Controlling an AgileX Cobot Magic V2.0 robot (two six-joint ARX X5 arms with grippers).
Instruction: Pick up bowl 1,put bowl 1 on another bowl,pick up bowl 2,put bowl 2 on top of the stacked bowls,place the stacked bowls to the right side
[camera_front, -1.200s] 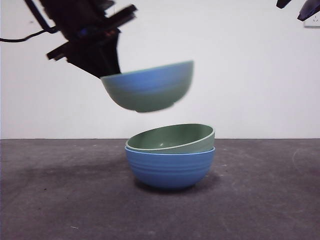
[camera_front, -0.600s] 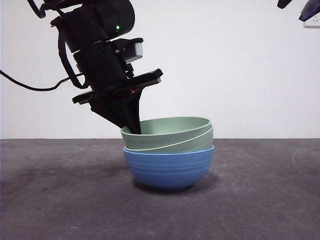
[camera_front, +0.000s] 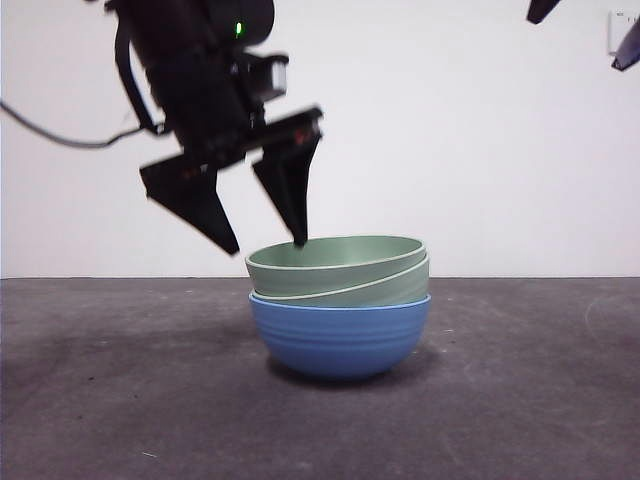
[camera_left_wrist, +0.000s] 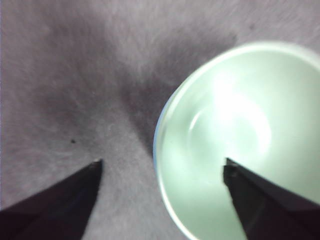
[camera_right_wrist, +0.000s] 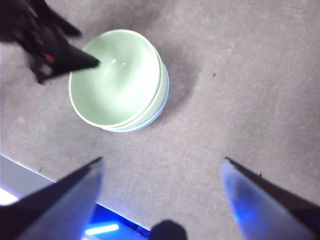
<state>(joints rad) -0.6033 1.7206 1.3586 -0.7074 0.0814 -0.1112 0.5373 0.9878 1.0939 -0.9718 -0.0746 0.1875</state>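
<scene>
Green bowls (camera_front: 340, 270) sit nested in the blue bowl (camera_front: 340, 335); left gripper (camera_front: 268, 245) gapes at their nine o'clock rim, right gripper (camera_right_wrist: 160, 167) spread, empty, high.

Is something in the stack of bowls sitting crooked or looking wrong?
Yes. The two green bowls sit tilted in the blue bowl: in the front view their rims slope, higher on one side, while the blue bowl stands level. The left gripper is open, one jaw above the top rim. Nothing is spilled or broken.

Your stack: green over blue
You see two sage-green bowls (camera_front: 340, 270) in a faintly ribbed blue bowl (camera_front: 340, 335), on a mottled grey table (camera_front: 120, 400).
</scene>
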